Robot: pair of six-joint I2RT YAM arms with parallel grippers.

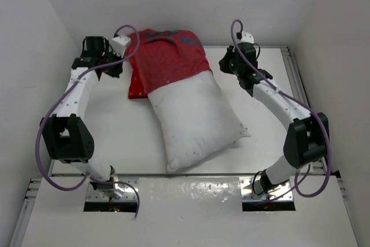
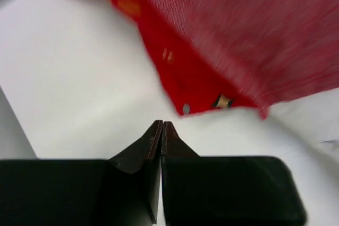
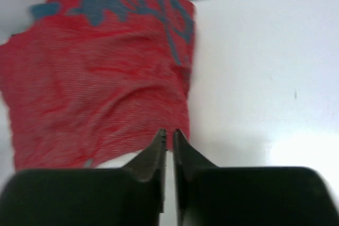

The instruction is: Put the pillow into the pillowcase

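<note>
The white pillow point(image 1: 196, 122) lies slantwise on the table, its far end inside the red pillowcase point(image 1: 167, 59); its near two thirds are bare. A loose red flap of the case lies flat at the pillow's left. My left gripper point(image 1: 119, 67) hovers just left of the case, jaws pressed together with nothing in them point(image 2: 161, 124); the red cloth point(image 2: 238, 41) lies a little beyond the tips. My right gripper point(image 1: 225, 62) is off the case's right edge, its jaws point(image 3: 169, 132) a narrow gap apart and empty, with the red cloth point(image 3: 100, 78) just ahead.
White walls close in the table point(image 1: 110, 125) on the left, back and right. Purple cables loop off both arms. The arm bases point(image 1: 110, 186) sit at the near edge.
</note>
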